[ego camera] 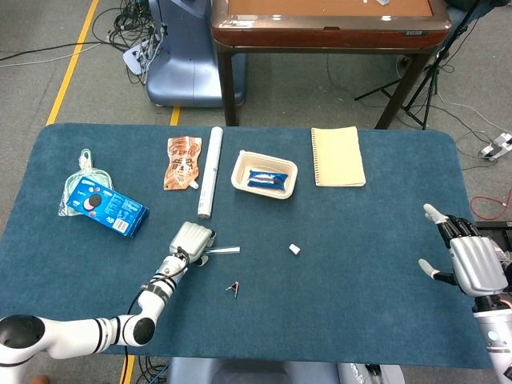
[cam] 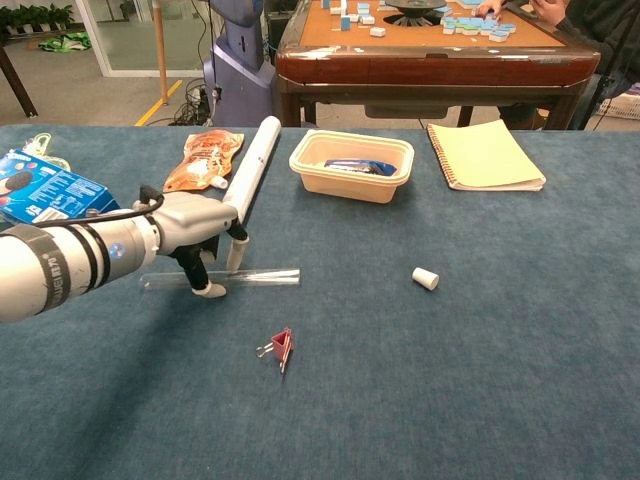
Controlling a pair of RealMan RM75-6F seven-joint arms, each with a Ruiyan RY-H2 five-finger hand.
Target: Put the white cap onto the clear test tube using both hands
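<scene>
lying flat on the blue bench [cam: 480, 380], the clear test tube [cam: 255, 277], its length running left to right, open end toward the right as far as can be told. arched over the tube's left part, the left robot hand [cam: 195, 228] [ego camera: 190, 239], fingers [cam: 236, 250] pointing down on the far side and the thumb tip down on the near side, straddling the tube; impossible to tell whether actually pinched or only bracketed. off to the right of the tube and well apart from it, the white cap [cam: 425, 278] [ego camera: 294, 250], on its side on the cloth. just in front of the tube, toward the near edge, a small red binder clip [cam: 281, 346]. at the far right edge of the head view, the right robot hand [ego camera: 470, 258], fingers spread, holding nothing, raised near the bench's right side and well away from cap and tube. behind the left robot hand, a long white roll [cam: 252, 162] lying at an angle, beside an orange snack pouch [cam: 205, 155]. further right, a beige tray [cam: 350, 165] with a blue packet inside, then a yellow notebook [cam: 485, 155]. at the far left, a blue biscuit box [cam: 50, 190].
</scene>
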